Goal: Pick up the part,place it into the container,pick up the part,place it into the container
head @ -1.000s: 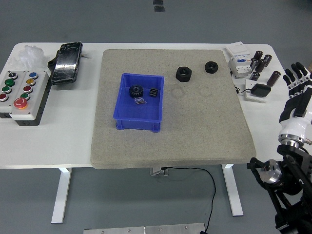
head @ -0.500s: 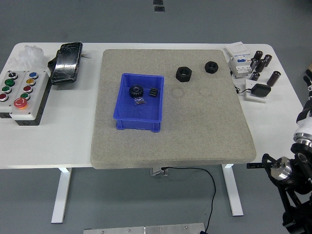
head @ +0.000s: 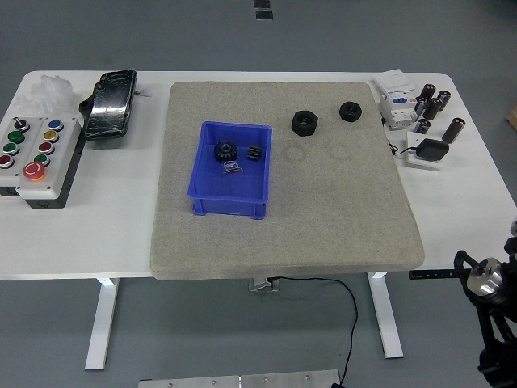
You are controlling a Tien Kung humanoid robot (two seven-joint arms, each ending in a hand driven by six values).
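— Where's your right arm (head: 494, 307)?
— Low at the bottom right corner, off the table; its hand isn't visible, grip unknown.
— Parts?
— Gears (head: 225, 151) in the blue container (head: 230, 198); nuts (head: 304, 123) on the mat (head: 339, 210).

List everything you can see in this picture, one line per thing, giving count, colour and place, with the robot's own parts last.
table: one, white, under everything.
mat: one, grey-beige, centre of the table.
bin: one, blue, on the mat's left half.
gears: two, black, inside the bin, with a small metal piece beside them.
large nut: one, black, on the mat right of the bin.
small nut: one, black, near the mat's far right corner.
button box: one, white with coloured buttons, table's left end.
black device: one, far left, behind the button box.
white fluff: one clump, far left corner.
cylinders: several, dark, far right by a white module.
square pad: one, black, right of the mat.
robot arm: one, black and metal, lower right corner; no hand shows.
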